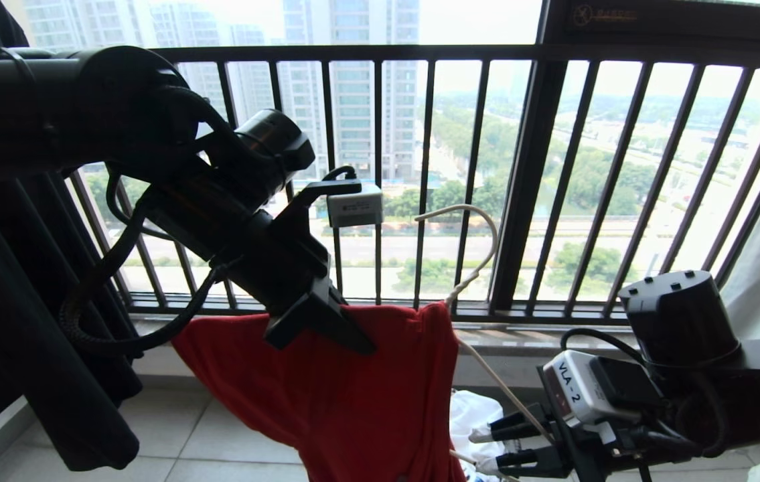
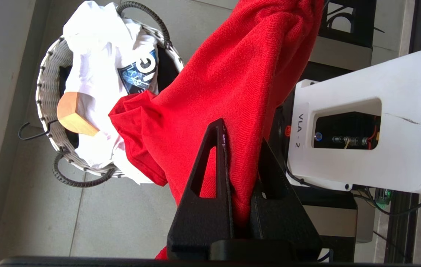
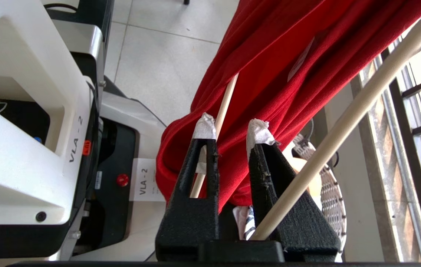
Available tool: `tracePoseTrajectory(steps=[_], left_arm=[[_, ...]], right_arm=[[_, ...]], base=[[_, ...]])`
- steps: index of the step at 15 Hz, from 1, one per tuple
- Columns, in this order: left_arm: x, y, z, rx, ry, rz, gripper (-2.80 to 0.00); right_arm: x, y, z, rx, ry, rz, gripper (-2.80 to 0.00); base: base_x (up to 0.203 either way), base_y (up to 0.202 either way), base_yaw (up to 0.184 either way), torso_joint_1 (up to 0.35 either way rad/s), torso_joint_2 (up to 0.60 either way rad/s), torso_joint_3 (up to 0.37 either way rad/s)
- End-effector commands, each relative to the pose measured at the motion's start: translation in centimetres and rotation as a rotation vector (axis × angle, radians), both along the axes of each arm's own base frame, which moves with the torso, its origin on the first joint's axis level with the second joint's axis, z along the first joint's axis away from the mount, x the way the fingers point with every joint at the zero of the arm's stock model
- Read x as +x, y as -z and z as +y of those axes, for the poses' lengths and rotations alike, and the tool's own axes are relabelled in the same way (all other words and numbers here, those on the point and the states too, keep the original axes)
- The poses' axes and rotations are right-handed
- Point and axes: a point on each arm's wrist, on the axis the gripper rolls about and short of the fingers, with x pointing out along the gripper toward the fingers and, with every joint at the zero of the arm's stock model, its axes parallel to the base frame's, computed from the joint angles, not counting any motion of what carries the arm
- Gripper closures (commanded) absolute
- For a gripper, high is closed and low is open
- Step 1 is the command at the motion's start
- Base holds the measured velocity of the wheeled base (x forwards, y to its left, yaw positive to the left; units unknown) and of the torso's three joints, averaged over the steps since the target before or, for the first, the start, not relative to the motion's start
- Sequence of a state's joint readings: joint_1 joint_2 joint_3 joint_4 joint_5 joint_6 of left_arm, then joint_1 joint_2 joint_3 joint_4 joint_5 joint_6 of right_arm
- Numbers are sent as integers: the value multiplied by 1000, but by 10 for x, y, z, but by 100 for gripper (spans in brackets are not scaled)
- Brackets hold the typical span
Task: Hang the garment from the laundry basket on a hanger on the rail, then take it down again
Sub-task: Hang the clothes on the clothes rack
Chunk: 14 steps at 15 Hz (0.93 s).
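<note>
Hanging from the white hanger (image 1: 472, 268), the red T-shirt (image 1: 353, 388) fills the lower middle of the head view, in front of the dark window railing (image 1: 520, 181). The left gripper (image 1: 326, 321) reaches down onto the shirt's upper edge, to the left of the hanger's neck. The right gripper (image 1: 493, 448) sits low, to the right of the shirt, close to the hanger's lower arm, with white cloth (image 1: 477, 415) in the laundry basket just behind it.

From the left wrist, the left gripper (image 2: 240, 178) has its jaws clamped on a fold of the red T-shirt (image 2: 225, 92). Beyond the shirt, on the tiled floor (image 2: 121, 222), stands the laundry basket (image 2: 49, 70), holding a white printed shirt (image 2: 99, 55) and a wooden hanger (image 2: 75, 113); part of the red shirt hangs in front of the basket's near rim. The robot's white body (image 2: 366, 122) lies on the shirt's other side.

From the right wrist, the right gripper (image 3: 232, 129) has its jaws a little apart, a fold of the red T-shirt (image 3: 288, 66) beyond the taped fingertips (image 3: 205, 126). One thin rod of the hanger (image 3: 225, 100) runs beside one fingertip; whether the jaws press on it I cannot tell. The other rod crosses in front of the other finger. A bit of the basket (image 3: 329, 189) shows behind the shirt.
</note>
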State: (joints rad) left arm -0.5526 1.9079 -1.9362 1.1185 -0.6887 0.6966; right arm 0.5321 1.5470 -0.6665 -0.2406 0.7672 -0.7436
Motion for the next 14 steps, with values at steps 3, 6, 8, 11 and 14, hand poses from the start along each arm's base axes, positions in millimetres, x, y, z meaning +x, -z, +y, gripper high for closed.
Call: tracePoseTrajectory(steps=[3, 6, 8, 11, 14], left_arm=[[1, -2, 4, -6, -9, -4, 0], [5, -2, 9, -11, -28, -12, 0], [2, -8, 13, -22, -41, -31, 0], [-2, -14, 17, -33, -74, -26, 0], [-2, -17, 19, -38, -98, -17, 0]], right_arm=[[2, -1, -2, 4, 6, 3, -280], [7, 1, -4, 2, 23, 7, -280], [13, -2, -9, 11, 53, -7, -280], [26, -10, -20, 26, 118, -27, -280], [38, -17, -34, 43, 183, -48, -280]], base=[[0, 0, 0, 0, 0, 0], [0, 0, 0, 0, 0, 0], [0, 0, 0, 0, 0, 0], [0, 0, 0, 0, 0, 0], [0, 0, 0, 0, 0, 0]])
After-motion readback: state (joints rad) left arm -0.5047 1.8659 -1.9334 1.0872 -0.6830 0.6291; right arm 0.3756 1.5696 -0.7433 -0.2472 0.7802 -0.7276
